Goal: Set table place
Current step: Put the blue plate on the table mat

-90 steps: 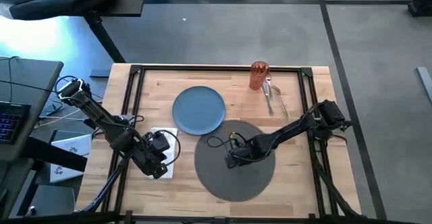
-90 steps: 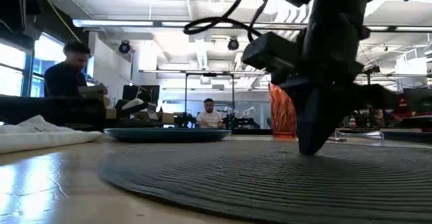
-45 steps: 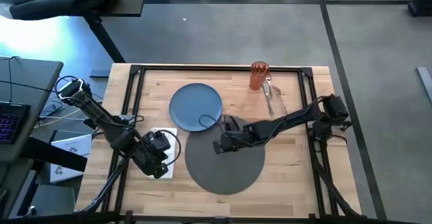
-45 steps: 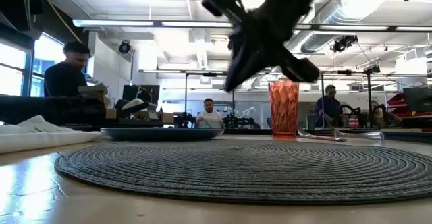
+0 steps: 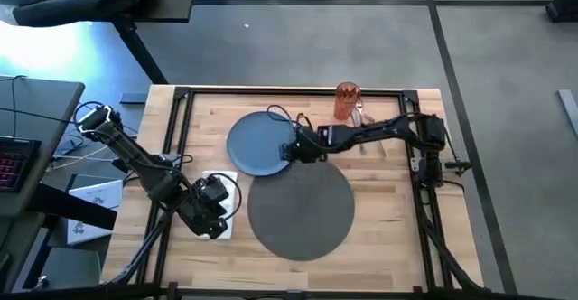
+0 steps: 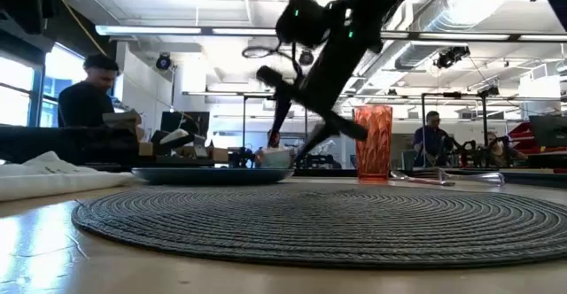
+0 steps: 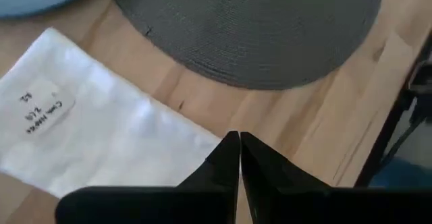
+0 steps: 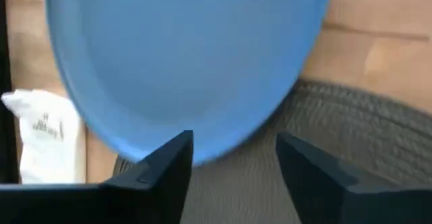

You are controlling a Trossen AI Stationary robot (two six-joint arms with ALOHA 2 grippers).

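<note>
An open-plan robotics lab or workshop: exposed ceiling ducts (image 6: pixel 461 50) at twelve o'clock, strip lights (image 6: pixel 204 30), benches crowded with equipment, seated people (image 6: pixel 89 108) at nine o'clock, polished concrete floor (image 5: pixel 316 47).

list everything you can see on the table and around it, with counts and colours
round woven mat: 1, dark grey, table centre-front
round plate: 1, blue, behind the mat, its edge over the mat's rim
ribbed tumbler: 1, orange, upright near the far edge
metal cutlery: silver, beside the tumbler; count unclear
folded napkin: 1, white, left of the mat
wooden table: 1, light wood, black rail frame
people: several, in the room behind
left gripper: dark, shut, above the napkin
right gripper: dark, open, at the plate's edge
</note>
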